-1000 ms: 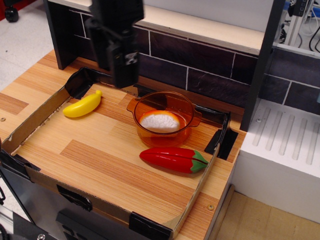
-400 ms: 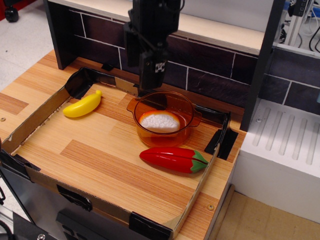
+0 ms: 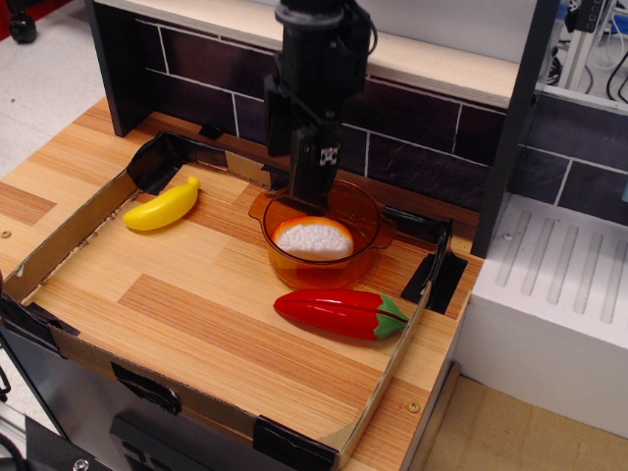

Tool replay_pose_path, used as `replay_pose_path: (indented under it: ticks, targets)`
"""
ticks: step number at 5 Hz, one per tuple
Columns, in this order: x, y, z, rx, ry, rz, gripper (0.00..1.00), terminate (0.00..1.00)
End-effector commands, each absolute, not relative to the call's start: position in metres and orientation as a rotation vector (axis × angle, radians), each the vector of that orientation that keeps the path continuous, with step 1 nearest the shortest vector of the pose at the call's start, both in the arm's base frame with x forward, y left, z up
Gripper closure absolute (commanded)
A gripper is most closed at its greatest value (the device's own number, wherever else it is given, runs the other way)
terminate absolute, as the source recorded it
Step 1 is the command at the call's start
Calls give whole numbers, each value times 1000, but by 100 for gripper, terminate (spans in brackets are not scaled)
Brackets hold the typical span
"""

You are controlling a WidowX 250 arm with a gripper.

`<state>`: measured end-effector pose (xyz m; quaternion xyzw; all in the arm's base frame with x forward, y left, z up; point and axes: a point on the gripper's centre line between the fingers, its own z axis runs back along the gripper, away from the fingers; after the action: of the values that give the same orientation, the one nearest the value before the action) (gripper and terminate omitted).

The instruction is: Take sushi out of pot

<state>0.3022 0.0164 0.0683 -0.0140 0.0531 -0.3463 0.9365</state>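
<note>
The sushi (image 3: 313, 237), a small oval piece with a bumpy white top and orange edge, lies inside the transparent orange pot (image 3: 363, 257) near the back right of the wooden tray. My black gripper (image 3: 312, 201) hangs from above with its tip just over the pot's back rim, slightly behind the sushi and not touching it. The fingers look close together, but the dark body hides whether they are open or shut.
A yellow banana (image 3: 163, 205) lies at the tray's left. A red chili pepper with green stem (image 3: 341, 313) lies just in front of the pot. The tray has low cardboard walls (image 3: 69, 232). A dark tiled backsplash (image 3: 422, 137) stands behind; a white drain board (image 3: 559, 294) is at right.
My gripper has moved right from above the tray's back left and come down, until its tip is over the pot's back rim. The sushi and pot have not moved.
</note>
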Motion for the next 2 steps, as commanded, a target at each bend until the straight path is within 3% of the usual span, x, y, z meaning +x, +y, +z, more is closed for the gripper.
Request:
replay_pose_path:
  ticks: [1, 2]
  targets:
    - [303, 3, 61, 11, 41, -741, 0, 0]
    - [301, -3, 54, 21, 35, -751, 0, 0]
